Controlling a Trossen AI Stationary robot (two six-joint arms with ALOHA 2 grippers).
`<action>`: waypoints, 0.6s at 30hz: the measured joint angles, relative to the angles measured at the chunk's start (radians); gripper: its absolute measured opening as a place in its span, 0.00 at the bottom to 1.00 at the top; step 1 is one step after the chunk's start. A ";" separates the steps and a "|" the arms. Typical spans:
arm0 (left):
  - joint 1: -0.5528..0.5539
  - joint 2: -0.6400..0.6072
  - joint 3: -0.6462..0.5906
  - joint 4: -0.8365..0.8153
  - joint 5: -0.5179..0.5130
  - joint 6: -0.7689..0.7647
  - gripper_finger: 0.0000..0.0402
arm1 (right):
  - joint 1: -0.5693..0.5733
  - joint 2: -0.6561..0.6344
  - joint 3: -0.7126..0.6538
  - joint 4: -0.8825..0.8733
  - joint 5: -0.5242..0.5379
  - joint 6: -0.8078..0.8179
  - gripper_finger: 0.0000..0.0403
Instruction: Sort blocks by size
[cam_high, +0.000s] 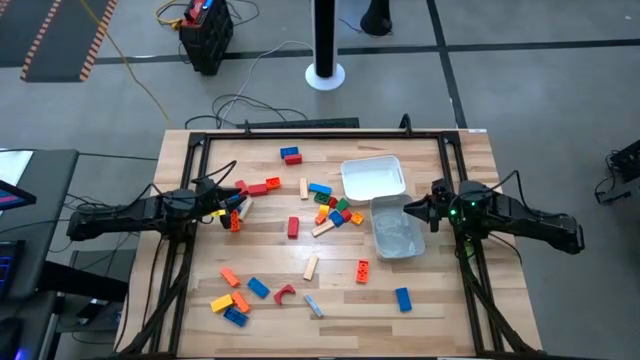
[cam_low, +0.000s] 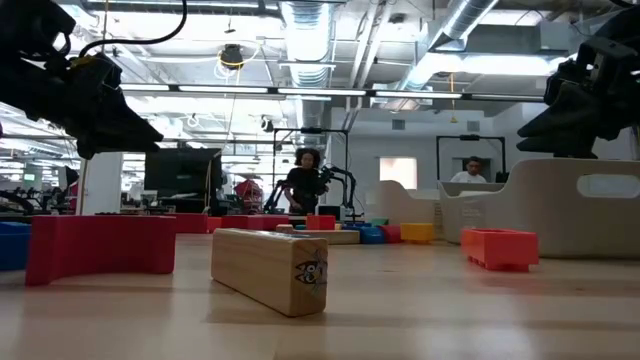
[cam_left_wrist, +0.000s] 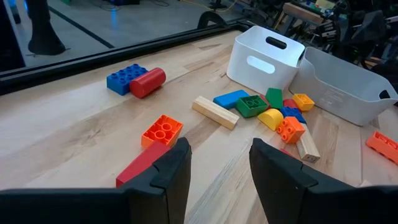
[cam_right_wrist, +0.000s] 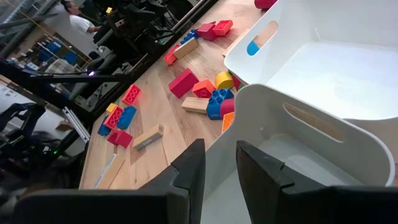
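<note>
Blocks lie scattered on the wooden table. A mixed cluster sits beside the white tub. Blue and red blocks lie at the far side, and several more lie near the front. My left gripper is open and empty above the table's left part. A red block and an orange brick lie just beside its fingers. My right gripper is open and empty over the rim of the clear tub, next to the white tub.
In the low view a tan bar, a red arch block and an orange brick lie near the front edge. A black frame borders the table. People show in the room behind.
</note>
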 joint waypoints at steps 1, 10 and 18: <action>0.000 0.000 0.000 0.000 0.000 0.000 0.38 | 0.000 0.000 0.000 0.000 0.000 0.000 0.29; 0.000 0.000 0.000 0.000 0.000 0.000 0.38 | 0.000 0.000 0.000 0.000 0.000 0.000 0.29; 0.000 0.000 -0.004 0.038 -0.002 -0.060 0.38 | 0.000 0.000 0.000 0.000 0.000 0.000 0.29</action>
